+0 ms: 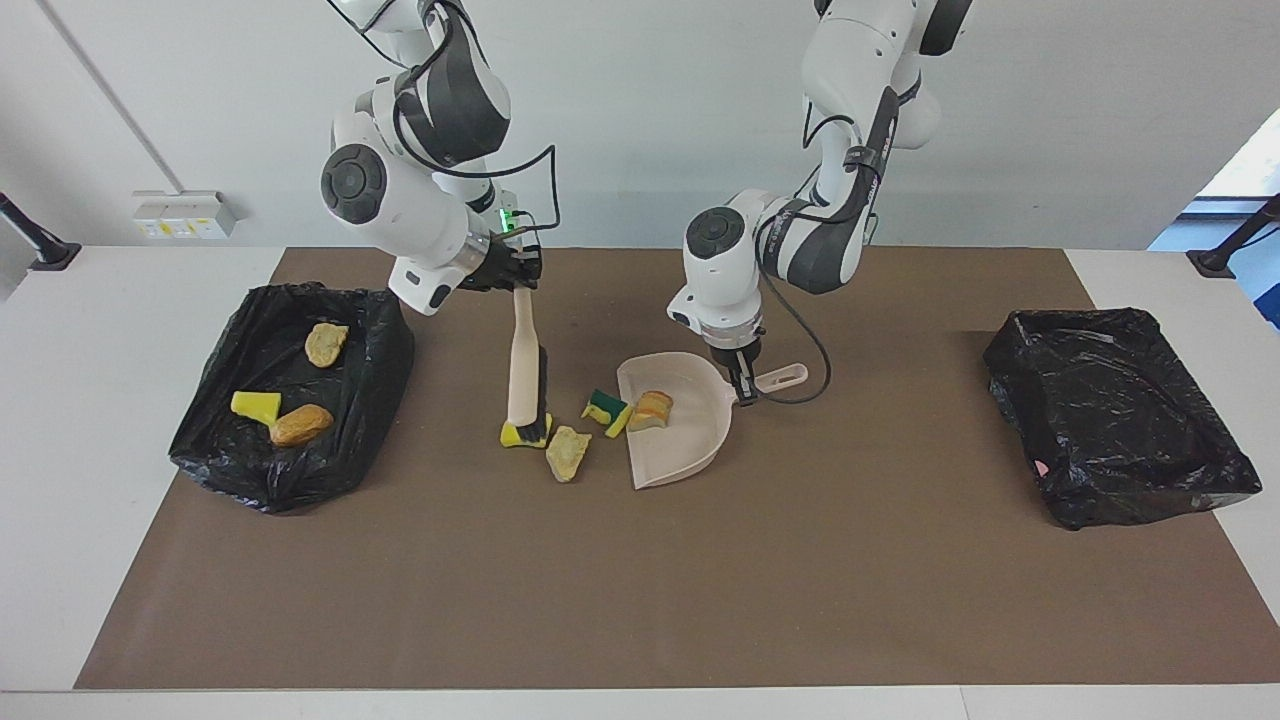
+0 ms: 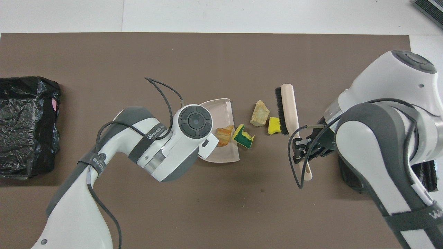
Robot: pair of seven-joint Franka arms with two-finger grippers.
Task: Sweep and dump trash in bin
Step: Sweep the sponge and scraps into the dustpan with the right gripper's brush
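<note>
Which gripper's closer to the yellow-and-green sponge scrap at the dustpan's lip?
Left. The left gripper is shut on the beige plastic dustpan handle, with the yellow-and-green sponge scrap at the pan's mouth. The right gripper holds the beige-handled brush high, toward the right arm's end.

Glossy crinkled black plastic bin liner; smooth beige plastic dustpan; matt brown paper mat.

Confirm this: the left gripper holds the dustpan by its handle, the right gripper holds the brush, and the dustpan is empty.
Not quite. The dustpan is not empty: the facing view shows a tan bread-like chunk in it. The left gripper does hold its handle, and the right gripper the brush.
</note>
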